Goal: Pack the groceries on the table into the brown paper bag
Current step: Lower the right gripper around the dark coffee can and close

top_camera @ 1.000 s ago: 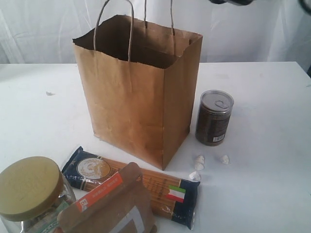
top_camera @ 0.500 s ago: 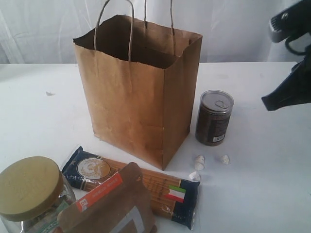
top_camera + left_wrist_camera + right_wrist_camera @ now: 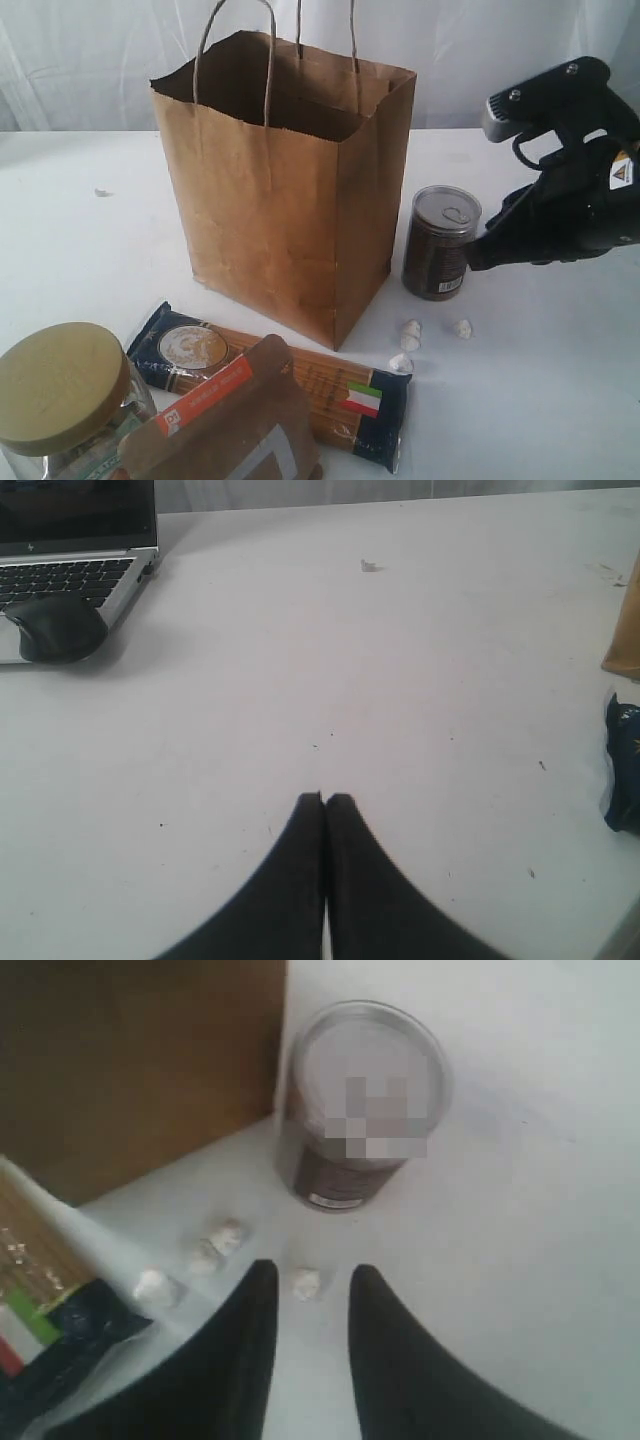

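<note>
Swung in toward the dark pull-tab can [image 3: 441, 243], right fingers [image 3: 245, 1330] slightly apart — left fingers [image 3: 300, 880] together. Can upright just beside the brown paper bag [image 3: 280, 200]: open wider, straddle its middle.

Your right arm, only a dark sliver at the top edge of the exterior view a second ago and at the right edge half a second ago, has swung down and leftward over the bench [image 3: 560, 380]. Your right end effector [image 3: 472, 260] has come from well clear of the dark pull-tab can [image 3: 441, 243] to close beside its right flank. In the right wrist view its fingers [image 3: 245, 1310] stand slightly parted, short of the can.
</note>
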Controlling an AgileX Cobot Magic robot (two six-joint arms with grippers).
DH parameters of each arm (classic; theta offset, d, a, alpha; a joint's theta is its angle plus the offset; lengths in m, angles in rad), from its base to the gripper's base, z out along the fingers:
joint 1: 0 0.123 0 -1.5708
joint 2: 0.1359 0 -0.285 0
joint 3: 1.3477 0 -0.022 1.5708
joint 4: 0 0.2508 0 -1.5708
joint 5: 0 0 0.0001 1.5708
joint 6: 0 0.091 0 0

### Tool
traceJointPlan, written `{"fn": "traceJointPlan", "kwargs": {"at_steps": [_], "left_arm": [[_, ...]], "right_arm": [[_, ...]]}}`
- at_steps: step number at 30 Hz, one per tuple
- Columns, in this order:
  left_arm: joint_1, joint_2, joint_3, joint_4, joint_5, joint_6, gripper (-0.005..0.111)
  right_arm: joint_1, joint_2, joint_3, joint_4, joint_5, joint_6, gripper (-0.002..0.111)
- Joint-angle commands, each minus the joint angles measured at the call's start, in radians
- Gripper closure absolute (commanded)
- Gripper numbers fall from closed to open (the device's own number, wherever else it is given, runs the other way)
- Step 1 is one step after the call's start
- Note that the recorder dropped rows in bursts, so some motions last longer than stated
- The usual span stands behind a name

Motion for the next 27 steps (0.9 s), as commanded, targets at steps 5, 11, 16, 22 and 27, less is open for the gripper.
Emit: {"fn": "traceJointPlan", "kwargs": {"at_steps": [5,11,16,22,27], "left_arm": [[0.001,-0.004,0.004,-0.007,-0.005,-0.001,0.107],[0.001,-0.004,0.004,-0.007,-0.005,-0.001,0.107],[0.001,-0.004,0.004,-0.007,-0.005,-0.001,0.107],[0.001,-0.004,0.004,-0.007,-0.005,-0.001,0.107],[0.001,-0.004,0.004,-0.007,-0.005,-0.001,0.107]], "right_arm": [[0.001,-0.002,-0.001,0.367,0.052,-0.359,0.081],[0.001,-0.023,-0.001,0.405,0.128,-0.434,0.081],[0.001,-0.021,-0.001,0.385,0.124,-0.434,0.079],[0.001,-0.001,-0.001,0.381,0.024,-0.434,0.034],[0.001,0.042,-0.001,0.332,-0.136,-0.434,0.019]]}}
